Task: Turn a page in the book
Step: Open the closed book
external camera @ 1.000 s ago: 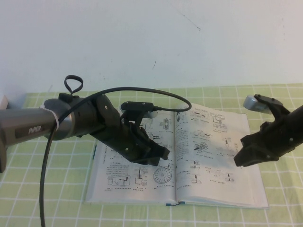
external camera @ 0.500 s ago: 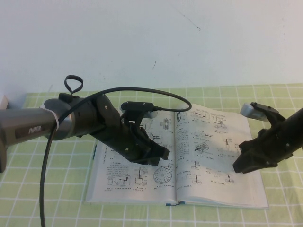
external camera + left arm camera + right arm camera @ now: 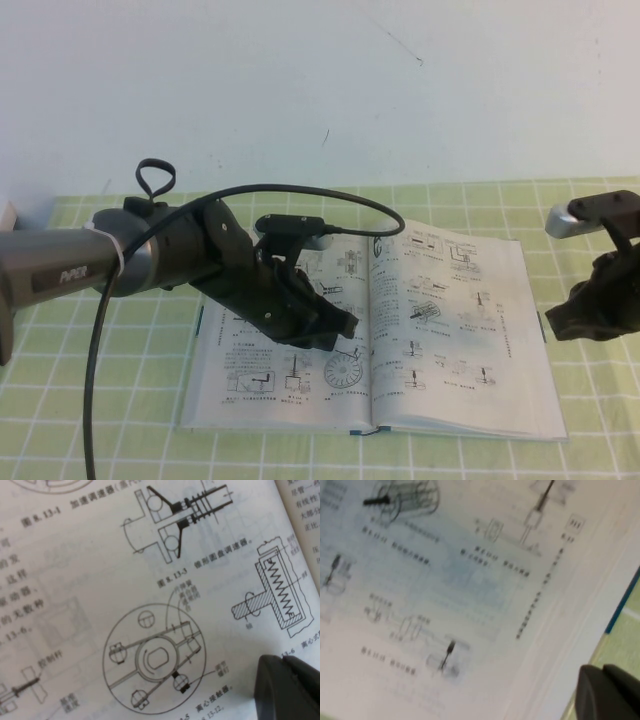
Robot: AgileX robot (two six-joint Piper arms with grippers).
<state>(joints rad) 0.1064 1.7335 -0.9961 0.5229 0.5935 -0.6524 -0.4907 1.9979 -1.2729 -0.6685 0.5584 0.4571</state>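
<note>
Right gripper (image 3: 556,325) withdrawn off book (image 3: 455,330) edge — jaws shut, empty; page (image 3: 450,320) unlifted; left gripper (image 3: 345,325) pinning opposite leaf — fingers' state unclear.

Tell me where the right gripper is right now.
In the high view, the right gripper sits shut at the table's right side, just off the outer edge of the book, holding nothing; the left gripper rests over the left-hand page.
</note>
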